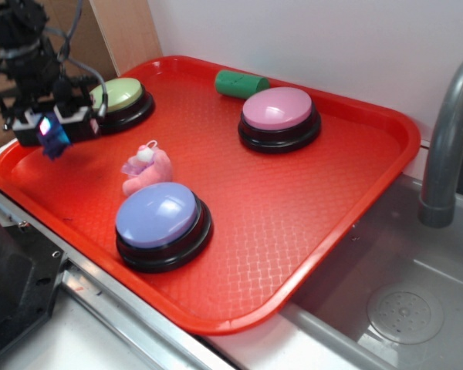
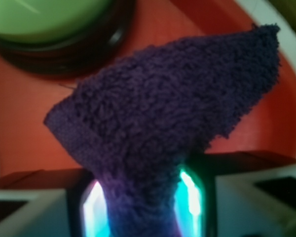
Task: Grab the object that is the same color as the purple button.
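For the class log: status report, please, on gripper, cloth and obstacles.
Gripper shut on cloth. Cloth lifted off tray, beside green button. Nothing in the way.

The hand (image 1: 52, 131) hangs raised, fingers clamped on the cloth (image 2: 158, 128).

Arm's all black, chunky blocky links with grey cables looping off the side. The claw (image 1: 50, 131) has pale whitish blocks on its finger housings, and up close from the wrist cam the finger pads (image 2: 190, 200) glow cyan-green with a bit of pink.
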Tool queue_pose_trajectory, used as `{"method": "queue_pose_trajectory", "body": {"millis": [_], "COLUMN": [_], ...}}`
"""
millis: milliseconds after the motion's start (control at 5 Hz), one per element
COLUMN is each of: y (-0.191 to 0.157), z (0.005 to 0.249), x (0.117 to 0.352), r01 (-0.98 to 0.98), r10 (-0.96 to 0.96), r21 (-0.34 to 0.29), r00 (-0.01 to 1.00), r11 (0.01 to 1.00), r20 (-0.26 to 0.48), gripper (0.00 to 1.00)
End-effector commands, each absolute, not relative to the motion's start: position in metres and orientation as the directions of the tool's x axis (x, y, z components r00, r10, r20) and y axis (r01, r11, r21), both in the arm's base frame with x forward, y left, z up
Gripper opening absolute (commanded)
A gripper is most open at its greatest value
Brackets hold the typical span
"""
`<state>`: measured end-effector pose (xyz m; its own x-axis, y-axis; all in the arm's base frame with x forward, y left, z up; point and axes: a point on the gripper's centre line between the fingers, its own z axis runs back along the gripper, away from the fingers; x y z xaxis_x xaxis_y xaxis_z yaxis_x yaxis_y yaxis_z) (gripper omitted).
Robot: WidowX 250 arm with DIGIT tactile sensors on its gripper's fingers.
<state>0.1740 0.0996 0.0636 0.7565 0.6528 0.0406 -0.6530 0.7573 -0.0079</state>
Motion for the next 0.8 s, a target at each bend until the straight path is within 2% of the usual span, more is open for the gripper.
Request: {"method": "queue_pose_trajectory", "body": {"millis": [0,200,400,600], "y": [0.061,0.037,0.011,0.01], "z": [0.134,0.149,0.154,0.152], "x": [0.186,0.185,0.184,0.179], "r01": [-0.345,-0.215,-0.103,-0.114], "r10": [0.344,0.212,0.106,0.127], "r21": [0.001,0.006,-0.027,-0.089], "r00": [0.935,0.967,0.979,0.978], "r11": [0.939,0.977,0.994,0.99], "r20": [0.089,0.138,0.173,0.168], "gripper": [0.0,0.0,0.0,0.0]}}
